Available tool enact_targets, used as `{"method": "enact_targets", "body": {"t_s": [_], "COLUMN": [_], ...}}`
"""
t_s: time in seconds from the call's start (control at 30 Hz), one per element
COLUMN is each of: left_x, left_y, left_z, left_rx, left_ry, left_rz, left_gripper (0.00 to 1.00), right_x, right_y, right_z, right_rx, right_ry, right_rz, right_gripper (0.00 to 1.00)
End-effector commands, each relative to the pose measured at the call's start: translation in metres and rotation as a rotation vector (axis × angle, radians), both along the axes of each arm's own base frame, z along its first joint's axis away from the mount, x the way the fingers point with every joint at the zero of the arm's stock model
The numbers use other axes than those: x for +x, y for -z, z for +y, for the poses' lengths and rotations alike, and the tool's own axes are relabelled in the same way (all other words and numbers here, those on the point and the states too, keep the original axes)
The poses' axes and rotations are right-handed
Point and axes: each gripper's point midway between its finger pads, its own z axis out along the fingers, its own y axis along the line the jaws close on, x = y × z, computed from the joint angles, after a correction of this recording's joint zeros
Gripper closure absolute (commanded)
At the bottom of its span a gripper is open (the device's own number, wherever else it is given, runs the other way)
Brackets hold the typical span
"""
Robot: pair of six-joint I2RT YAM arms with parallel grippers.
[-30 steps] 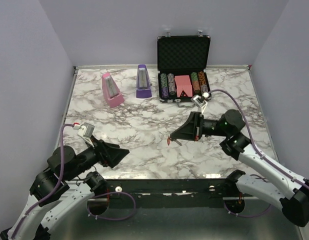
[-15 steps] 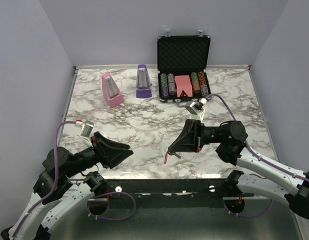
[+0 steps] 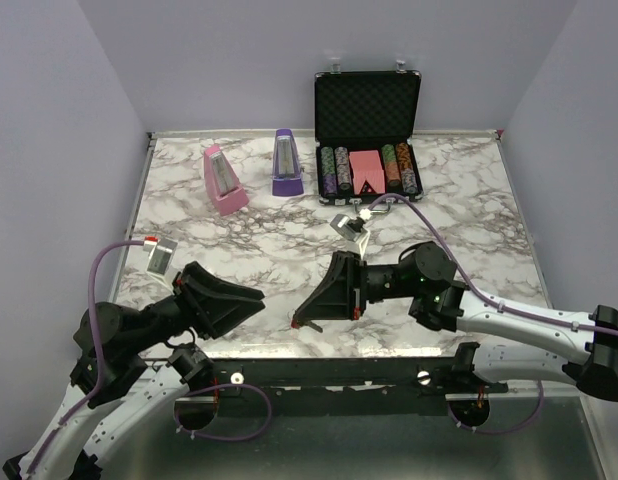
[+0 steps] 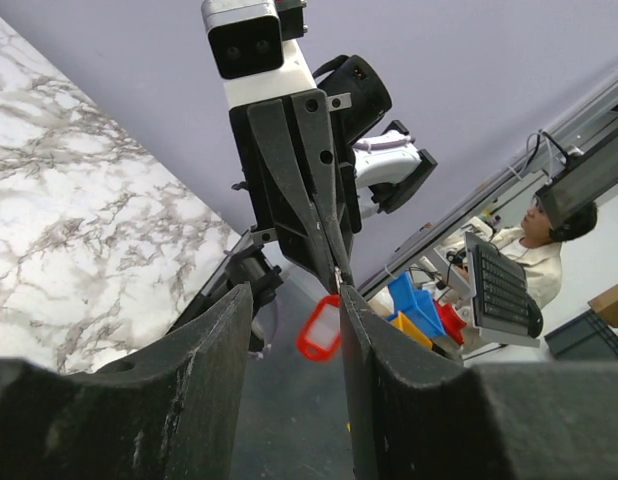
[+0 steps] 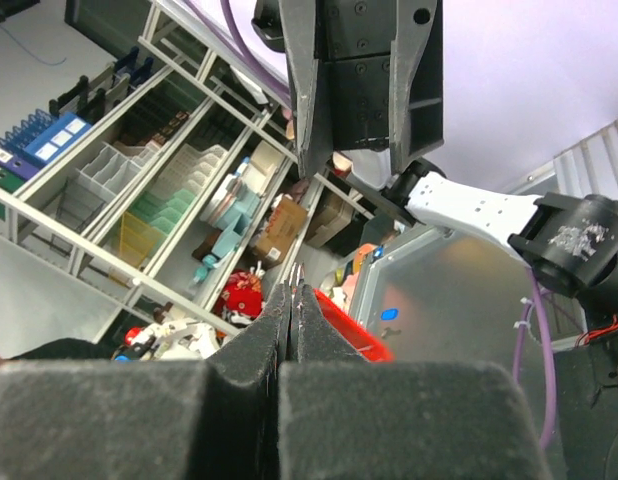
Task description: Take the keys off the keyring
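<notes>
Small red oblong keyring (image 4: 319, 335) dangles from the clamped right gripper (image 4: 336, 270) (left gripper (image 4: 294, 297) agape): thin pinch, may slip.

Red oblong keyring (image 4: 319, 332), dangling in midair

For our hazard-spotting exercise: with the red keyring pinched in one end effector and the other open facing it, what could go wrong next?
The keyring dangles from only the tips of the shut right end effector; a slip could drop it near the edge of the table. The open left end effector faces it closely, so an advance could make them collide.
</notes>
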Motion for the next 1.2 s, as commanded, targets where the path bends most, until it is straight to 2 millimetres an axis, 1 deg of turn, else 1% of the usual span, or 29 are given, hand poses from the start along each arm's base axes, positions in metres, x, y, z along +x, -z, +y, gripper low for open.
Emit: {"method": "enact_targets", "body": {"t_s": [0.0, 0.07, 0.13, 0.2, 0.33, 0.5, 0.57, 0.7, 0.77, 0.87, 0.9, 0.97, 1.0, 1.03, 1.17], "left_x": [-0.012, -0.015, -0.016, -0.013, -0.006, 0.005, 0.01, 0.026, 0.033, 0.039, 0.039, 0.039, 0.038, 0.037, 0.035], "left_y": [-0.01, -0.012, -0.015, -0.014, -0.009, 0.002, 0.004, 0.01, 0.009, 0.006, 0.0, -0.002, -0.002, -0.001, 0.005], "left_z": [0.002, 0.002, 0.002, 0.001, -0.005, -0.016, -0.019, -0.029, -0.034, -0.037, -0.036, -0.035, -0.034, -0.034, -0.032], "left_rx": [-0.025, -0.036, -0.048, -0.05, -0.063, -0.064, -0.074, -0.032, -0.013, -0.001, -0.018, -0.027, -0.031, -0.031, -0.027], "left_ry": [0.048, 0.062, 0.065, 0.057, 0.059, 0.059, 0.052, 0.026, 0.018, 0.004, -0.004, -0.008, -0.006, -0.003, -0.004], "left_rz": [-0.018, -0.037, -0.047, -0.047, -0.056, -0.024, -0.025, -0.014, -0.015, -0.017, -0.033, -0.048, -0.051, -0.052, -0.05], "left_gripper": [0.52, 0.54, 0.54, 0.5, 0.43, 0.36, 0.36, 0.36, 0.37, 0.4, 0.41, 0.42, 0.42, 0.42, 0.44], "right_x": [0.007, 0.01, 0.011, 0.01, 0.016, 0.012, 0.014, 0.033, 0.037, 0.03, 0.03, 0.031, 0.034, 0.03, 0.031], "right_y": [-0.017, -0.017, -0.018, -0.019, -0.016, -0.016, -0.015, -0.014, -0.011, -0.01, -0.007, -0.003, 0.0, -0.002, -0.002], "right_z": [0.006, 0.008, 0.006, 0.002, -0.006, -0.016, -0.017, -0.017, -0.014, -0.008, -0.006, -0.005, -0.004, -0.004, -0.003], "right_rx": [0.05, 0.047, 0.064, 0.081, 0.095, 0.106, 0.09, 0.06, 0.057, 0.088, 0.089, 0.099, 0.112, 0.114, 0.13], "right_ry": [0.094, 0.125, 0.147, 0.159, 0.214, 0.216, 0.235, 0.346, 0.355, 0.307, 0.302, 0.305, 0.333, 0.296, 0.301], "right_rz": [-0.057, -0.061, -0.062, -0.073, -0.083, -0.087, -0.094, -0.095, -0.1, -0.14, -0.138, -0.133, -0.237, -0.131, -0.125], "right_gripper": [0.99, 0.99, 0.99, 0.99, 0.99, 0.99, 0.99, 0.99, 0.99, 0.99, 0.99, 0.99, 0.99, 0.99, 0.99]}}
